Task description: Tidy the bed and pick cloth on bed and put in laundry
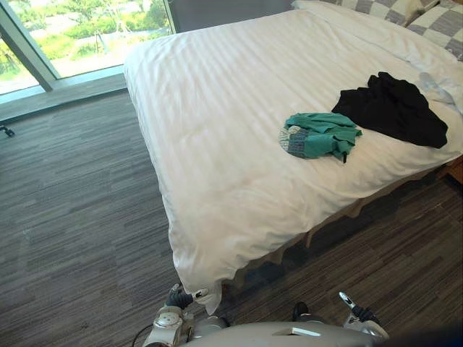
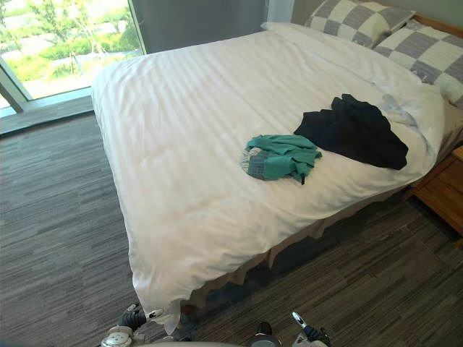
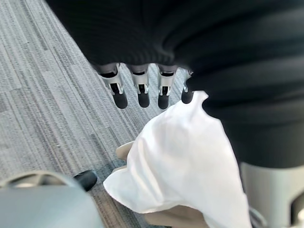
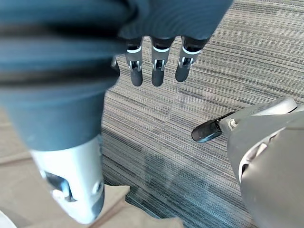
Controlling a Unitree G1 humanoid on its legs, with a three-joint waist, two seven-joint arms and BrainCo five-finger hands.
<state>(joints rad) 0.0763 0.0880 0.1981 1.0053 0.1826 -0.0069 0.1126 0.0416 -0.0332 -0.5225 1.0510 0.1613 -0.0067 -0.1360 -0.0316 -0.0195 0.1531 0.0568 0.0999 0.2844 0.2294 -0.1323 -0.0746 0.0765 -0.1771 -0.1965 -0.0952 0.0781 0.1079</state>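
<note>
Here, the white bed (image 1: 217,166) takes up most of the scene. A black cloth (image 1: 394,108) lies on its right side, with a green cloth (image 1: 318,135) just left of it. Near, the left hand (image 3: 141,88) hangs beside the duvet corner (image 3: 180,156), fingers straight and empty. The right hand (image 4: 157,66) hangs loose over the floor (image 4: 228,57).

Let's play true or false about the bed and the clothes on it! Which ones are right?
The crumpled green cloth lies on the white quilt. True.
The crumpled black cloth lies on the grey striped floor. False: it lies on the quilt, beside the green one.
The right hand holds the green cloth. False: its straight fingers hang over the floor, holding nothing.
Grey-and-white checked pillows sit at the bed's head. True.
The left hand hangs by the quilt's corner. True.
</note>
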